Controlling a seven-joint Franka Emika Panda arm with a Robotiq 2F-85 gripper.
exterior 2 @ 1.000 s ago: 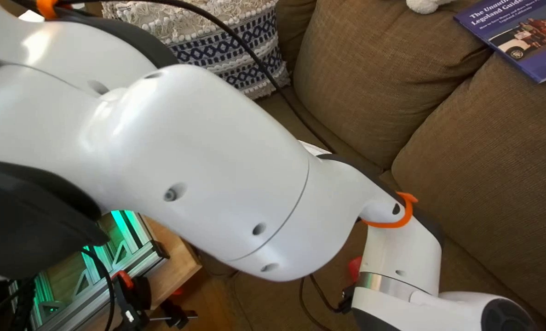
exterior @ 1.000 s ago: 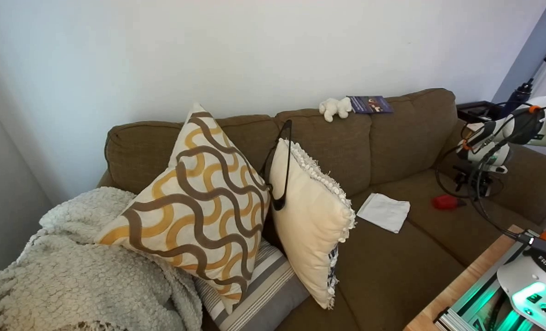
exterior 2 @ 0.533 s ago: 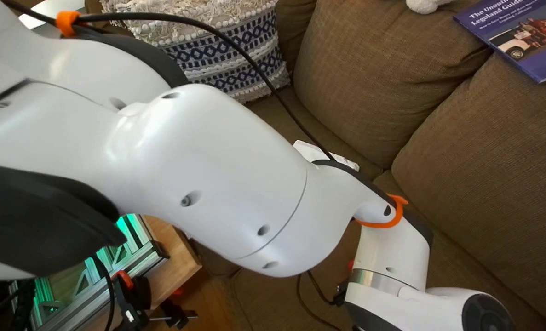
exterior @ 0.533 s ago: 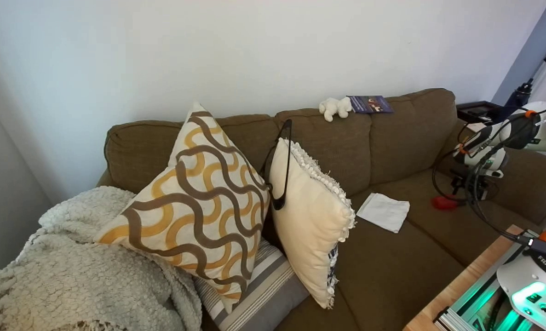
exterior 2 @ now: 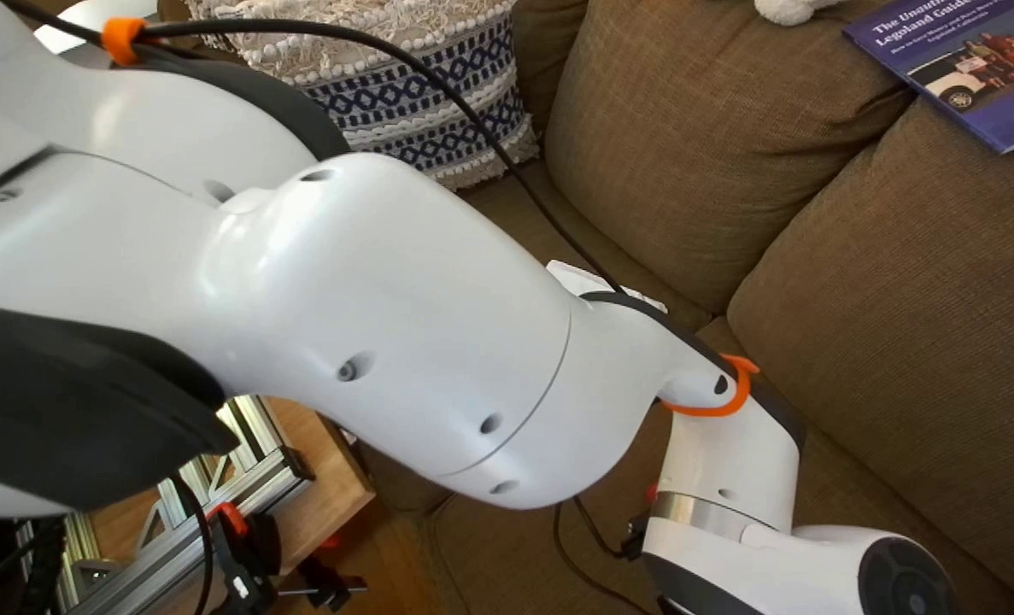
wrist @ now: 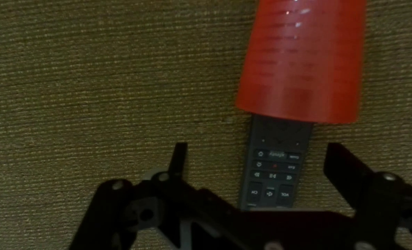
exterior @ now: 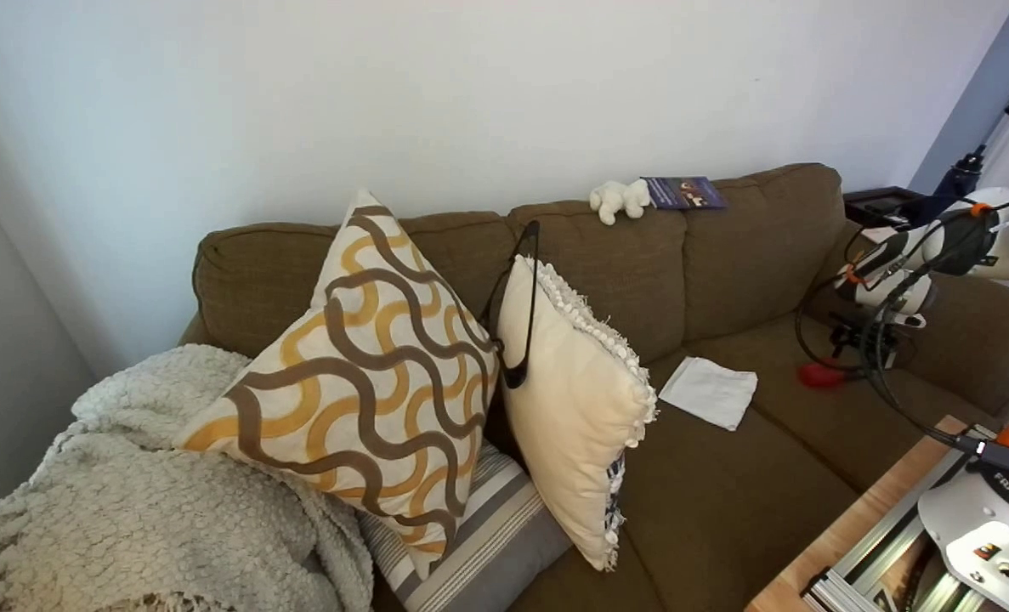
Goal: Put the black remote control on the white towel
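white towel (exterior: 710, 394) waiting; likely the grasping step
the gripper (wrist: 257, 153) has its sides apart; a red cup (wrist: 301, 64) hides one end of the black remote control (wrist: 275, 165), visible between those sides, unheld. next likely calls for closing, then drawing it clear.

The sofa seat (exterior: 708, 510), brown and coarse-woven, is the support surface. In the wrist view, between the spread fingers of the claw (wrist: 256, 156): black remote control (wrist: 273, 173), lying flat, buttons up, a gap visible on either side, near end hidden by the claw. Just ahead of the fingertips: red cup (wrist: 301, 69), on its side, rim overlapping the remote's far end. Apart from the claw, past the cup: white towel (exterior: 708, 393), slightly rumpled; a seam (exterior: 810, 454) in the seat meets its claw-facing edge. Beyond the towel: fringed pillow (exterior: 576, 408), standing tilted, and striped cushion (exterior: 495, 527), partly covered.
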